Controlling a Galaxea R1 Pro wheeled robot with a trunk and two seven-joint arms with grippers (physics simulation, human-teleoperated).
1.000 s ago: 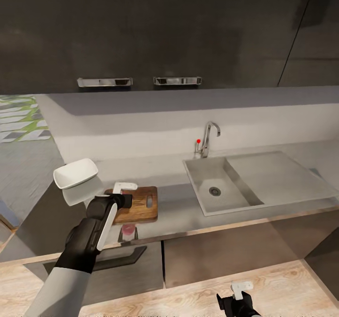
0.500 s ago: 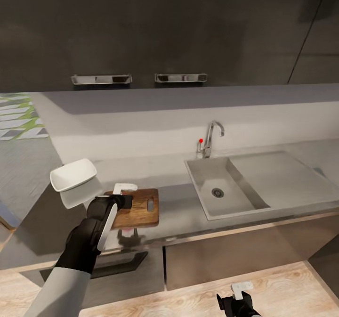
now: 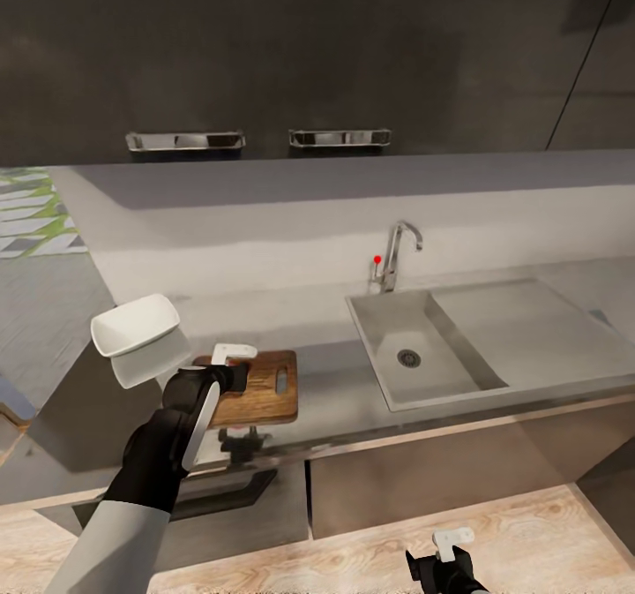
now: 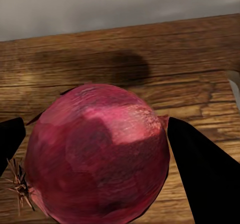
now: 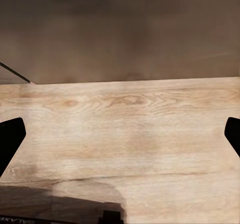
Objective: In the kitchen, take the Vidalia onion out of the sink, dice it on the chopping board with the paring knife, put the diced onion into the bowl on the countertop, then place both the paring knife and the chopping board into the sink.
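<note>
I see the counter (image 3: 326, 382) w/ the sink (image 3: 423, 351) well off to the right of my left gripper (image 3: 231, 357). Board (image 3: 260, 387) sits directly under that gripper; bowl (image 3: 135, 325) just beyond it, left. Left gripper's clamped on the onion (image 4: 97, 151) above the board. Right gripper (image 3: 451, 545) hangs low over the wood floor (image 5: 125, 134), fingers wide, nothing in them.

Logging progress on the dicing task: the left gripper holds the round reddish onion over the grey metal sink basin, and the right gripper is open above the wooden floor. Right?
Not quite. The left gripper holds the round reddish onion over the brown wooden chopping board, not the sink basin; the left wrist view shows wood grain under it. The right gripper is indeed open above the wooden floor.
</note>
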